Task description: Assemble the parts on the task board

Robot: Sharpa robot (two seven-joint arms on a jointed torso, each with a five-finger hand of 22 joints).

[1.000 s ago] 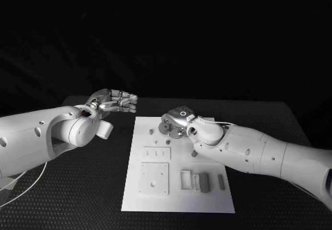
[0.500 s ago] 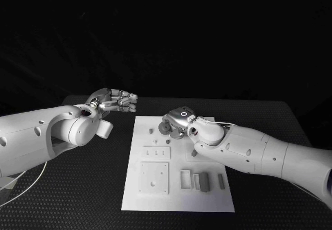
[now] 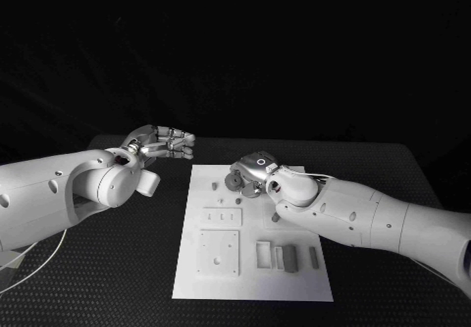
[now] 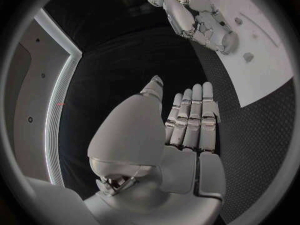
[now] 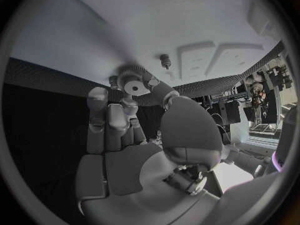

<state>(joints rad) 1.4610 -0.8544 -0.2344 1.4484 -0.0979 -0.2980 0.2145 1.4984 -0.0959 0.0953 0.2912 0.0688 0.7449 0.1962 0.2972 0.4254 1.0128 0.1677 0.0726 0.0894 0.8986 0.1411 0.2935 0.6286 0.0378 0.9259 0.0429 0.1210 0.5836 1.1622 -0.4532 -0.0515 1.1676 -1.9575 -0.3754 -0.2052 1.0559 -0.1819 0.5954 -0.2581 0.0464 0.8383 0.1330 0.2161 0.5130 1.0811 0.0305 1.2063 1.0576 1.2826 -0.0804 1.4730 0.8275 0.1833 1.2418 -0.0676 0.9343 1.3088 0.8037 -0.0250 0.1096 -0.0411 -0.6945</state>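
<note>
Item one, our left hand: raised over the black desk off the task board's far left corner, fingers straight and together, holding nothing.

Item two, the task board: white plate at mid-desk, carrying a square recessed plate nearer us and grey bar-shaped parts standing in slots beside it.

Item three, our right hand: over the board's far end, fingertips pinching a small toothed gear with a pale hub.

Handling note, as we judge it: keep the gear level, centre its bore over the small peg just beside it, and lower without tilting.

View note: the right wrist view shows gear and peg; from the head view the gear is visible beside our own hand.
</note>
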